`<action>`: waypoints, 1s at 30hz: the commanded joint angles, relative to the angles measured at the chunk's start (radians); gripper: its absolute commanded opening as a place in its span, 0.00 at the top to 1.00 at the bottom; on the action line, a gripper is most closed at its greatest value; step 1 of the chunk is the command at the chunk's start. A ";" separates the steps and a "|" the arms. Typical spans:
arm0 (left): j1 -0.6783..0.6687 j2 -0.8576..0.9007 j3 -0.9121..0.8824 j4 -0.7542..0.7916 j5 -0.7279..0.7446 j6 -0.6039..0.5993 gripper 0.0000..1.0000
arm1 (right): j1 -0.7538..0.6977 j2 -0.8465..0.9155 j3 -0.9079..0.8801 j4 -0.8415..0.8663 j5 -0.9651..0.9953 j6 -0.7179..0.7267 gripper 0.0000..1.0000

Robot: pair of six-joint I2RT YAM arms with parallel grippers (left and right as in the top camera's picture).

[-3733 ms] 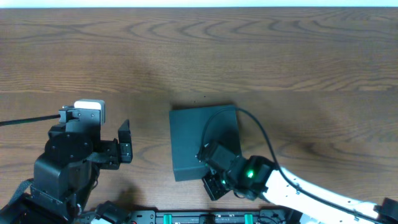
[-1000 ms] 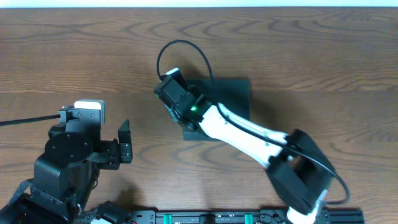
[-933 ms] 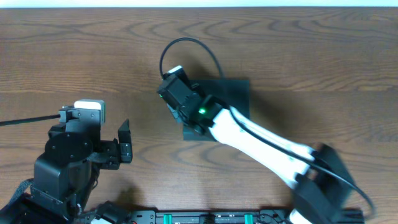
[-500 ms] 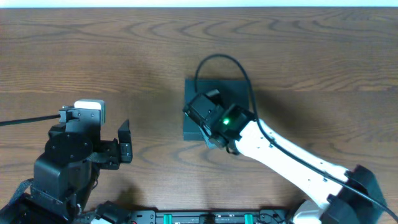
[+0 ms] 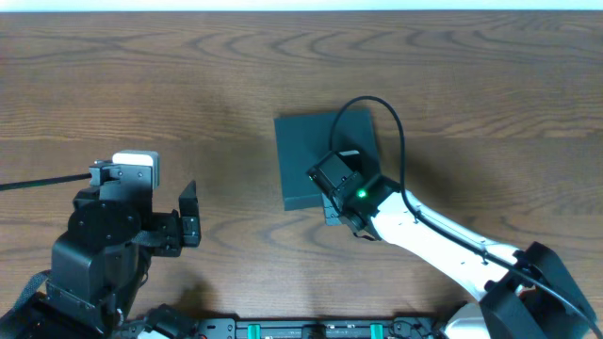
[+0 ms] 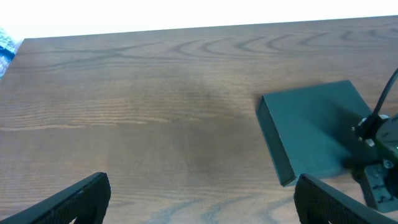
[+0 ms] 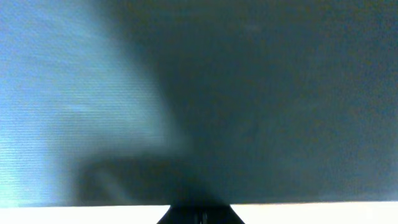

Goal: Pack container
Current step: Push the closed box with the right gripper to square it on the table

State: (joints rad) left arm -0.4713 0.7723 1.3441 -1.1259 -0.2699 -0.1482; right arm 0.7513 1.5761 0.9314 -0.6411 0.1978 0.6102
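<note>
I count one container (image 5: 303, 160), lid down, mid-bench (image 5: 471, 75). One right gripper (image 5: 335, 179), jaws together, overlies its near-right corner, possibly touching. One left gripper (image 6: 202, 202), jaws apart, sits at the near-left edge.

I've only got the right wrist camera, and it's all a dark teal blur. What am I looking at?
Observer: The container lid, close up. Overhead shows the right gripper over the container's near right corner.
Operator: Is the lid open?
Observer: No, the left wrist view shows it lying flat and closed.
Operator: Where's the other arm?
Observer: The left gripper sits off to the left, apart from the container, with its jaws open.
</note>
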 commanded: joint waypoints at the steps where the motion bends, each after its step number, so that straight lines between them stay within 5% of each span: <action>1: 0.006 0.000 0.013 -0.001 -0.018 0.018 0.05 | -0.006 -0.014 0.002 0.071 -0.076 -0.009 0.98; 30: 0.006 0.000 0.013 -0.001 -0.018 0.018 0.05 | -0.060 -0.014 0.002 0.314 -0.172 -0.039 0.99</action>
State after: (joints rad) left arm -0.4713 0.7723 1.3441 -1.1259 -0.2699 -0.1482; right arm 0.7052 1.5757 0.9298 -0.3397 0.0307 0.5869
